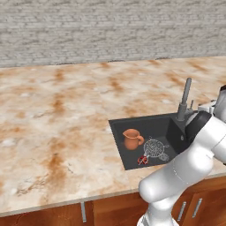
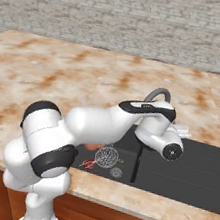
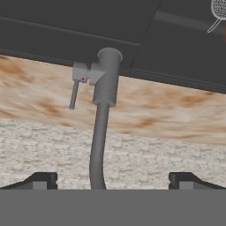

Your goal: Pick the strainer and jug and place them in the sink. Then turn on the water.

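Marble counter (image 1: 53,114): jug (image 1: 131,139) and strainer (image 1: 155,147) already sit in the sink (image 1: 119,132).
I've lined my released, empty gripper (image 3: 113,180) on the faucet (image 3: 102,110), its lever (image 3: 75,92) next.

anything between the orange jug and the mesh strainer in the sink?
Nothing: bare dark basin floor separates the terracotta-orange jug from the silver wire-mesh strainer in the black sink, left base view.

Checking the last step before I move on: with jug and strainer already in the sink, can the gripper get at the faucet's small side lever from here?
Probably yes. In the hand view the open gripper faces the grey metal faucet; its thin side lever sits exposed over the marbled orange countertop, nothing between. The spout runs up between the jaws, so shifting sideways looks necessary.
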Robot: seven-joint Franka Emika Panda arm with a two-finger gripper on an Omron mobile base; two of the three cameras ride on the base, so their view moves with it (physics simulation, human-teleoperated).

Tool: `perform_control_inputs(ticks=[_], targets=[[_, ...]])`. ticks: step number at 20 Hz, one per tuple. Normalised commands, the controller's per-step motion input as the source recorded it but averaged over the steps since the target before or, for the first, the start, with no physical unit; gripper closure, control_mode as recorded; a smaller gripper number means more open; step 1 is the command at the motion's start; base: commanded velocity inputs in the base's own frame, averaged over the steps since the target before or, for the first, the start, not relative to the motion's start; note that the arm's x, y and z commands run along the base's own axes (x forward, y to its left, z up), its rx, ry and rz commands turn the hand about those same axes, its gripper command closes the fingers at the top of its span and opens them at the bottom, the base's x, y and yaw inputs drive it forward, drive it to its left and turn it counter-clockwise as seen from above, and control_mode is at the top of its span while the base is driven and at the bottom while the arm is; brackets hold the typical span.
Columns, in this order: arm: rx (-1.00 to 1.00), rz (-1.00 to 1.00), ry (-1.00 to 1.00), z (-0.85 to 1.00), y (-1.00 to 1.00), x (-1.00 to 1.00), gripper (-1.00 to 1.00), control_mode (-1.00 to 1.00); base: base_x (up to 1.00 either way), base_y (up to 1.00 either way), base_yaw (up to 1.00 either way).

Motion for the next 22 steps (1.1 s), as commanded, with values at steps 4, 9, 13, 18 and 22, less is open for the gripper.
perform_control_inputs(ticks=[4, 9, 13, 18, 22], targets=[[0.0, 0.0, 0.0, -0.03, 0.0, 0.19, -1.0, -1.0, 0.0, 0.0, 0.0], [0.0, 0.0, 0.0, 0.0, 0.0, 0.0, -1.0, -1.0, 0.0, 0.0, 0.0], [0.0, 0.0, 0.0, 0.0, 0.0, 0.0, -1.0, -1.0, 0.0, 0.0, 0.0], [0.0, -0.05, 0.0, 0.0, 0.0, 0.1, -1.0, -1.0, 0.0, 0.0, 0.0], [0.0, -0.02, 0.0, 0.0, 0.0, 0.0, -1.0, -1.0, 0.0, 0.0, 0.0]])
